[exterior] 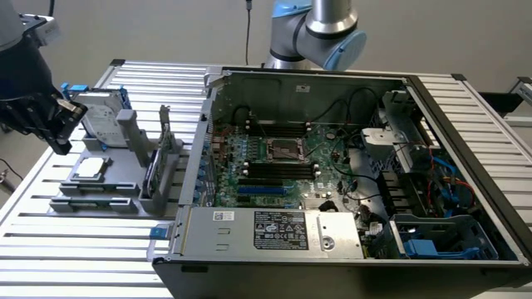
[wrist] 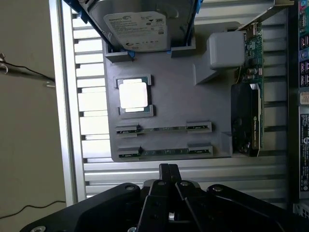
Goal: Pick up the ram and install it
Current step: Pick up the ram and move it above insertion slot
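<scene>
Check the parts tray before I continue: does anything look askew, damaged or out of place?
Nothing stands out. Both ram sticks lie straight in their holders on the grey tray, the processor sits square in its pocket, and the tool hovers clear of them.

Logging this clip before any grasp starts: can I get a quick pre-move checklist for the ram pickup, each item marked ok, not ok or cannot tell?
1. End effector empty: ok, it holds nothing.
2. Jaws opened for a grasp: not ok, they are shut together.
3. Ram available: ok, seated on edge in the gray holder.
4. End effector at the ram: not ok, no contact with it.
5. Motherboard reachable: ok, the computer case is open on top.
6. Latches of the memory slots open: cannot tell.
</scene>
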Tool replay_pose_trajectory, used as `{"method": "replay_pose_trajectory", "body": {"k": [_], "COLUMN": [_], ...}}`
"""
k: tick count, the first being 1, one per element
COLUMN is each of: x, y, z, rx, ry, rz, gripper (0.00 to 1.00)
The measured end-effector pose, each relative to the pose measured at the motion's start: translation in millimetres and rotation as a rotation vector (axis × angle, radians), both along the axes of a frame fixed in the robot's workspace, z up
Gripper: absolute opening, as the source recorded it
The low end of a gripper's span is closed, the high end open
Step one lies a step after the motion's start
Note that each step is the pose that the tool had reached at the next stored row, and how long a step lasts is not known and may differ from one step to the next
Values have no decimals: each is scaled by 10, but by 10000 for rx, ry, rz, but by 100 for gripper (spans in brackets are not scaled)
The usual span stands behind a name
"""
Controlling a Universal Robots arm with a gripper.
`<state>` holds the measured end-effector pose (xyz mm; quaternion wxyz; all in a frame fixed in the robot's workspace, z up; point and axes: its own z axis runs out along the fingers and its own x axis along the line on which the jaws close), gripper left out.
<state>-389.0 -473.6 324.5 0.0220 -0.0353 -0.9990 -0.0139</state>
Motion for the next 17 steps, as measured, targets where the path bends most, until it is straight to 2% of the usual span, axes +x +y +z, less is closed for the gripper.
{"method": "replay_pose_trajectory", "body": {"k": [6, 17], "x": [-17, -21], "y": [0, 0], "z": [-13, -59], "rx": [5, 15], "ry": [-12, -12], "rz": [15, 1953], "gripper": [11, 11]}}
